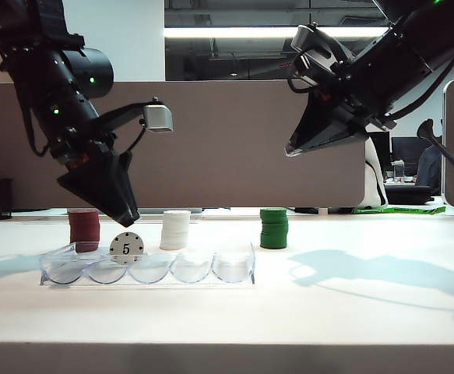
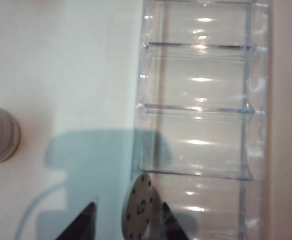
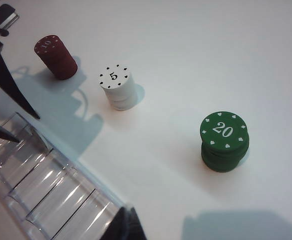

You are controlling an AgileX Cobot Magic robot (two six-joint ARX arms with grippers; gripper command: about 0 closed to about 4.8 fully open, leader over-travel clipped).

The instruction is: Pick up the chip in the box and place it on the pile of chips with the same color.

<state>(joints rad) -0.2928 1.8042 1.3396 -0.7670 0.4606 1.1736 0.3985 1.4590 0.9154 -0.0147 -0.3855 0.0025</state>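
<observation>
White table [image 1: 367, 312] carries the box [image 1: 234, 274], red stack [image 1: 84, 228], pile of chips [image 1: 175, 230], green stack [image 1: 273, 228].

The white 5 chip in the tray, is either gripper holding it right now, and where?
Not held. The open left gripper straddles the chip, standing on edge in the box. The right gripper hangs empty.

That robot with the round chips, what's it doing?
It's sorting chips by color. The left claw is open and hangs right over a white chip standing on edge in the clear box. It hasn't grabbed it yet. The chip belongs on the white pile behind the box. The right claw hangs up high, near nothing.
</observation>
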